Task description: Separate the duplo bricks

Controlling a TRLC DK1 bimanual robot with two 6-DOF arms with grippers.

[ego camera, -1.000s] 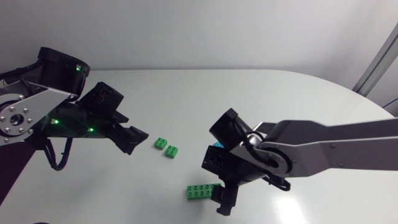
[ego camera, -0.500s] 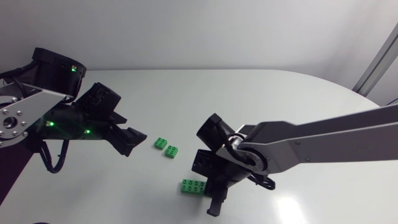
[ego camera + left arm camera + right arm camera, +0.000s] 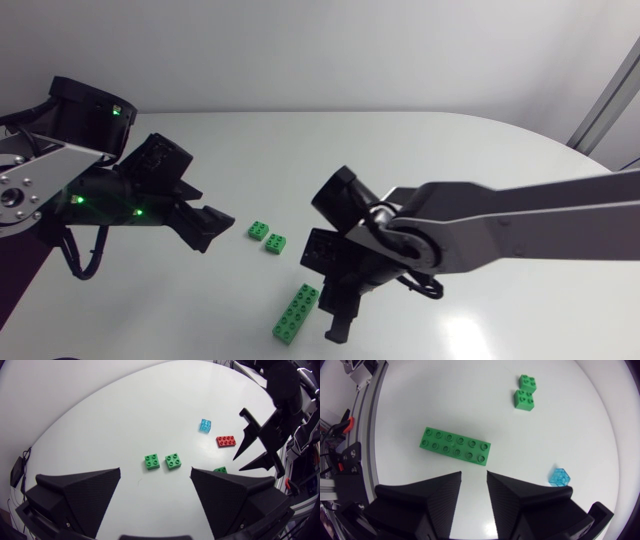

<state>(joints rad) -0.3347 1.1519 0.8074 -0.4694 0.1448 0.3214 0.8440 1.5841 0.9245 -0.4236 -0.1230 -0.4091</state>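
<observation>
The long green brick (image 3: pixel 455 446) lies nearest, flat on the bench (image 3: pixel 450 170) with its two rows of studs upward, just ahead of the right gripper (image 3: pixel 473 476). This gripper is parted only by a narrow gap, and nothing is held in it. No seam is seen in the long green brick, so it cannot be told whether it is one piece or several joined.

It is judged to be light, stiff, smooth plastic that will slide easily on the bench. It is best taken across its two long side walls, not by the studs.

Beside the right gripper a clear blue brick (image 3: pixel 205 425) and a red brick (image 3: pixel 226 440) are found, apart from each other.

Farther off, a small green brick (image 3: pixel 152 461) and its twin (image 3: pixel 174 460) are set just beside each other, ahead of the left gripper (image 3: pixel 215 227), which is spread wide and holds nothing.
</observation>
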